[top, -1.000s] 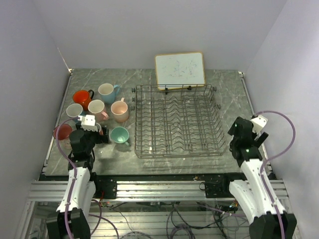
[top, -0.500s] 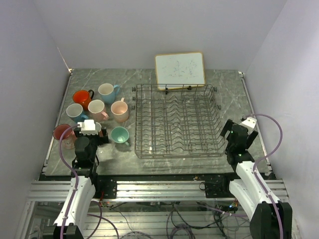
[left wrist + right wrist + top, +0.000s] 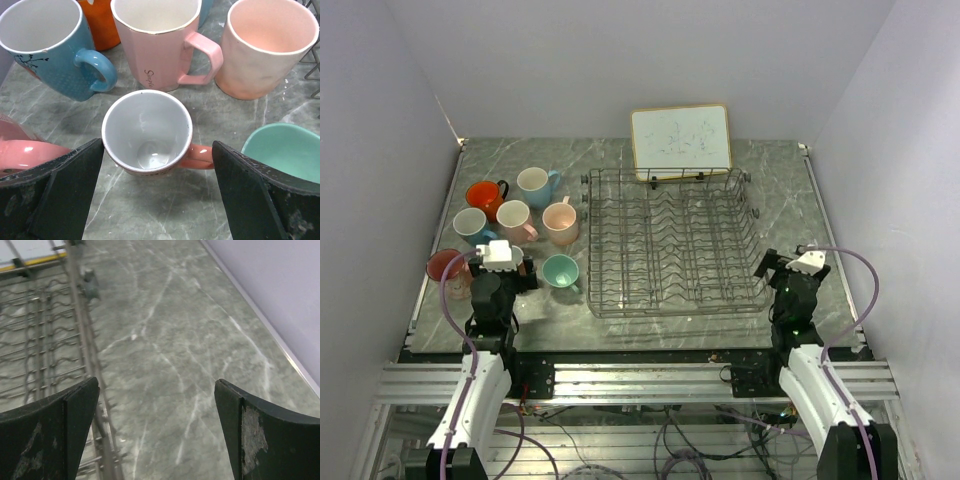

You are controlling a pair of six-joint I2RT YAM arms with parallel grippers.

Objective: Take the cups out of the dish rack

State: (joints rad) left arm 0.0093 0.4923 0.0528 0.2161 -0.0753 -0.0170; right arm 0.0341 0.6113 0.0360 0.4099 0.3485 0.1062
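Eight cups (image 3: 514, 216), all upright on the table (image 3: 780, 190), grouped at 9 o'clock of the rack (image 3: 672, 312); none touches it.

Rack: mid-table, wires bare as far as I can tell. Its 12 o'clock edge, under the whiteboard (image 3: 680, 140), reads poorly from above.

Left claw (image 3: 157, 146): low at the 6 o'clock end of the cup group, jaws spread wide, gripping nothing. One small pink cup (image 3: 147, 131) stands between my fingers (image 3: 65, 190) and touches neither; its handle points to 3 o'clock. The teal cup (image 3: 285, 150) sits just outside my 3 o'clock finger, and a coral cup (image 3: 20, 152) just outside the 9 o'clock one.

Right claw (image 3: 156, 385): at 4 o'clock of the rack, jaws wide, empty, over bare table, with the rack wall at its 9 o'clock.

Step in hand, as I judge it: unloading looks finished, with every cup out and set down.

Next move calls for: no closing. My left claw should rise straight up from around the small pink cup before going sideways, since both fingers have close neighbours. My right claw has nothing to fetch, apart from a look along the rack's far row.
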